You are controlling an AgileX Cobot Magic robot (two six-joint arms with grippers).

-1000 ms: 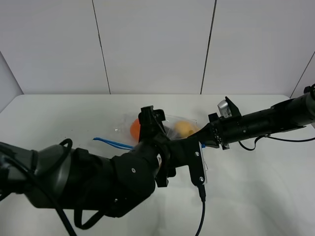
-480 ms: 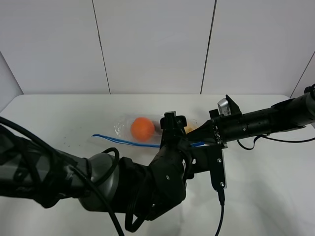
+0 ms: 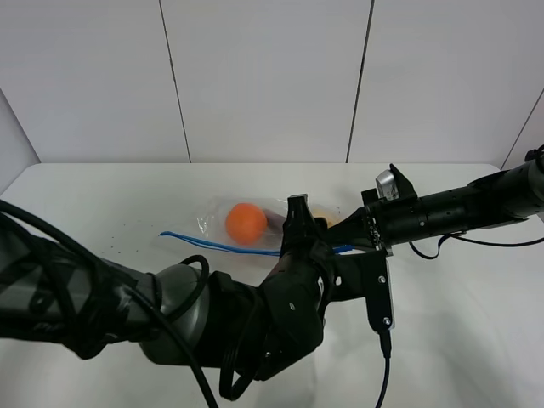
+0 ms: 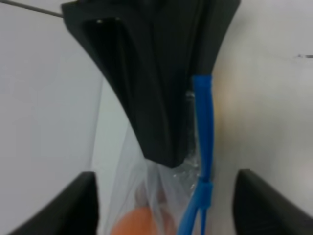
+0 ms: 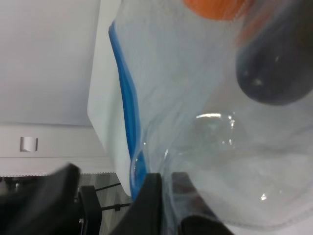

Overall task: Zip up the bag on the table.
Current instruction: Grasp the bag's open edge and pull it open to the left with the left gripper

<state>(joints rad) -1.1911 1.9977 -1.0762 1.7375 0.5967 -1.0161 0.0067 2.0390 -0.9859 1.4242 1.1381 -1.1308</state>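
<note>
Now, bag [image 3: 255, 225]: it lies on the white table [image 3: 102, 195], near the middle and towards the back, with the orange [image 3: 246, 223] showing through the clear plastic.
Blue zipper strip [image 3: 204, 244]: it runs along the bag's near edge. In the left wrist view it forks into two lips, so I judge that stretch unsealed.
Your right gripper [image 5: 171, 210]: clenched on the bag's plastic at the right-hand end, by the strip. Treat it as your anchor.
Your left gripper [image 4: 164, 196]: its fingers [image 4: 83, 200] stand apart on either side of the strip, just beside the right gripper. Nothing is pinched yet, as far as the wrist view shows.
Step in hand: closing on the strip at the anchored end, ready to run along it.
Doing it well: centre the strip between the fingers before you squeeze, and press only firmly enough to mate the lips and let them slide. Draw the left gripper straight along the strip, away from the anchor and low over the table.
Watch for: plastic bunching ahead of the fingers, or the strip slipping sideways. If either happens, release and re-seat rather than drag the bag.
</note>
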